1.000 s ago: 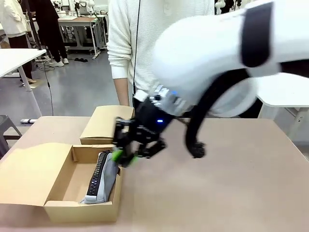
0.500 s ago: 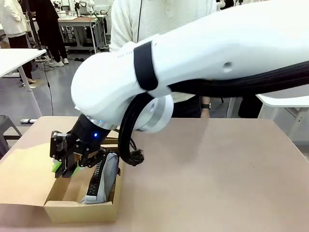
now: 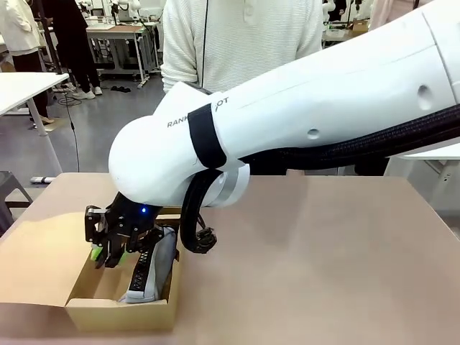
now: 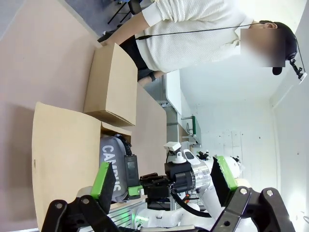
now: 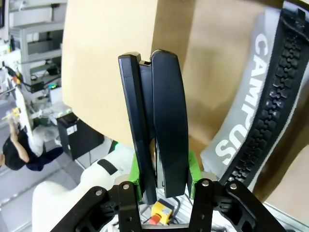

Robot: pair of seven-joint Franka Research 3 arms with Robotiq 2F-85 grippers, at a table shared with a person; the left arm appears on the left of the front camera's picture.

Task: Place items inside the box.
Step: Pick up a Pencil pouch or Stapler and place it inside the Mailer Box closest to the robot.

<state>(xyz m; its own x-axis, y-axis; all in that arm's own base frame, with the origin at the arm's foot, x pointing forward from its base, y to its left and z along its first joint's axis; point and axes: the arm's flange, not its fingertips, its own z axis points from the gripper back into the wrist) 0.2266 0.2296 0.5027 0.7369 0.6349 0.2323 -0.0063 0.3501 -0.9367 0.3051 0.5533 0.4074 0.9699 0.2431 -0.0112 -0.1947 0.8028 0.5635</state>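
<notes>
The open cardboard box (image 3: 118, 313) sits at the table's front left. Inside it, along the right wall, lies a grey zip pencil case (image 3: 152, 267) lettered "CAMPUS" (image 5: 244, 104). My right arm reaches across from the right, and its gripper (image 3: 110, 250) hangs over the box's left half. In the right wrist view this gripper (image 5: 162, 178) is shut on a black stapler (image 5: 157, 116), which points down at the box floor beside the pencil case. My left gripper (image 4: 163, 176) stands open, with nothing between its green pads, and looks at the box (image 4: 63, 145) from a distance.
A person in a white sweater (image 3: 241, 43) stands at the table's far edge. The box's wide left flap (image 3: 32, 262) sticks out above the table. A second cardboard piece (image 4: 112, 84) sits just behind the box. The table's right half (image 3: 338, 266) is bare.
My right arm has swung left with the stapler, from the box's right edge to over its left half, and then settled slightly lower. The pencil case has not moved.
</notes>
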